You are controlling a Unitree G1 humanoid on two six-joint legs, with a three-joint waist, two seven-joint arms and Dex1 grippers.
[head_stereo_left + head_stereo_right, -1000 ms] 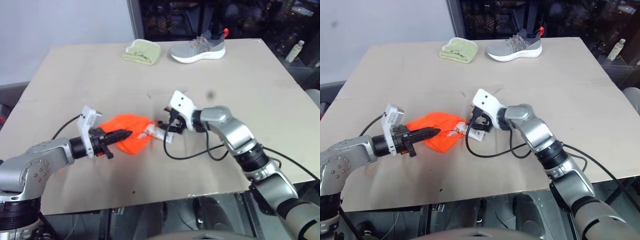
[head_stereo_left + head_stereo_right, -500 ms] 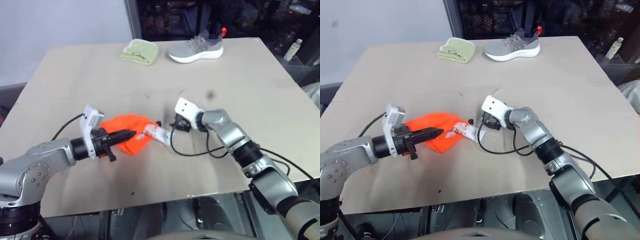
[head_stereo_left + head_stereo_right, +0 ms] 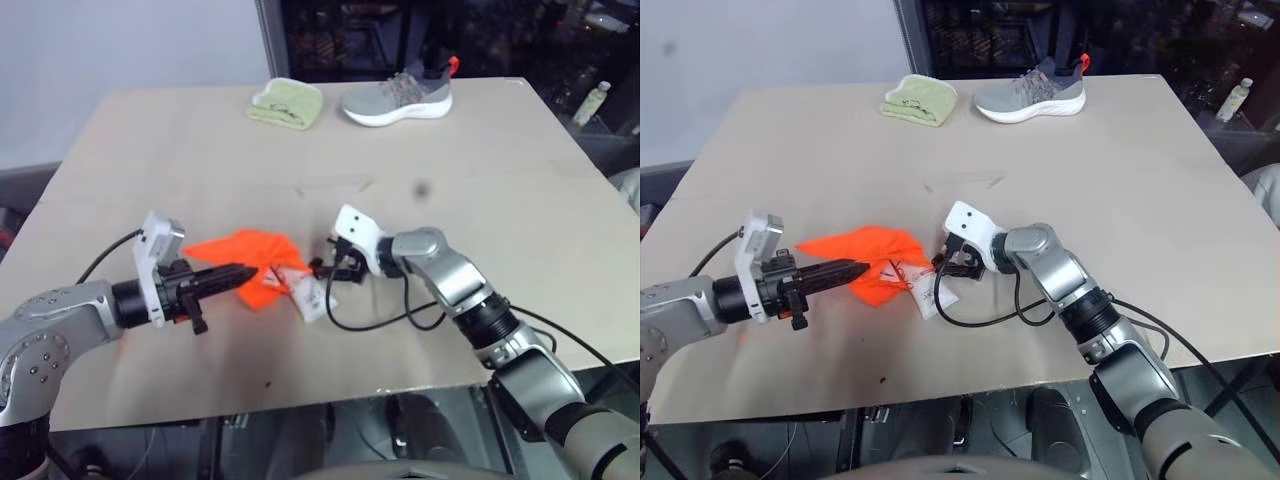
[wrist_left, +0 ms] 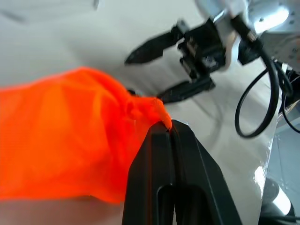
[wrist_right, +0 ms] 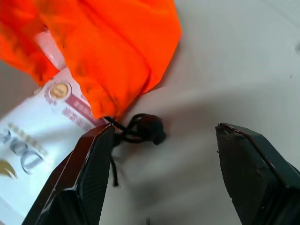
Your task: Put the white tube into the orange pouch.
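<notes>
The orange pouch (image 3: 240,258) lies left of the table's middle, one edge lifted off the surface. My left gripper (image 3: 243,272) is shut on that edge, and the left wrist view has the fabric (image 4: 70,136) pinched between its fingers (image 4: 154,154). The white tube (image 3: 303,292) sticks out of the pouch's right end and slants down onto the table; its printed face (image 5: 33,136) is turned up, partly under the orange fabric (image 5: 108,51). My right gripper (image 3: 322,268) stands open just right of the tube, holding nothing, with the black cord knot (image 5: 143,127) between its fingers (image 5: 89,178).
A folded green cloth (image 3: 285,103) and a grey shoe (image 3: 398,98) sit at the table's far edge. A pale bottle (image 3: 590,100) stands beyond the far right corner. My right arm's black cable (image 3: 370,312) loops on the table near the tube.
The left gripper has drawn the pouch's edge back and up. More of the tube now shows, tipped down onto the table. The right gripper has sunk a little beside it.
</notes>
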